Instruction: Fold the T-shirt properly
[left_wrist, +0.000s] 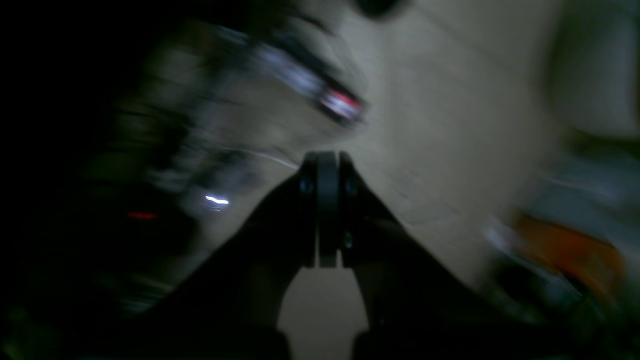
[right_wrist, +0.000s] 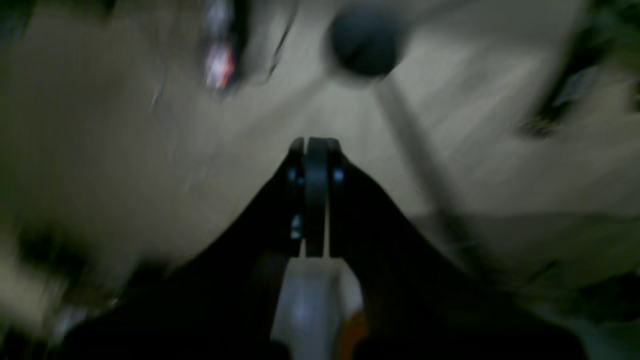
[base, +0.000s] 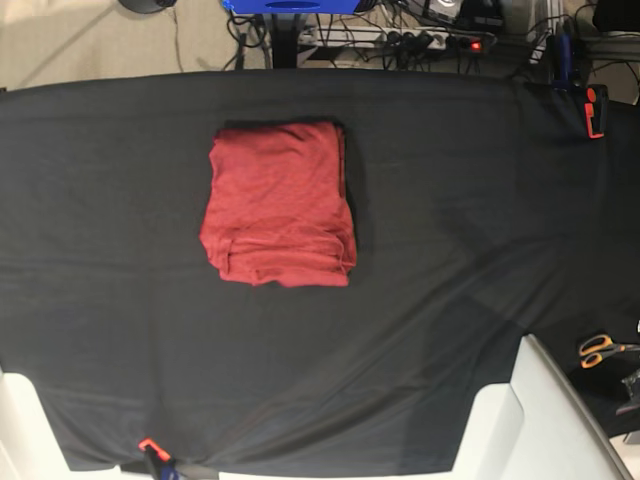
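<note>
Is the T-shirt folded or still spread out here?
Folded. The T-shirt lies as a compact, roughly rectangular stack on the black cloth, layered edges showing at its near end, no sleeves sticking out.

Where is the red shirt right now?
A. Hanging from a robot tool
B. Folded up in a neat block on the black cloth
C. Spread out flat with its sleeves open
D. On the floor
B. The T-shirt lies as a compact folded rectangle on the black tablecloth, with no sleeves sticking out and no tool touching it.
</note>
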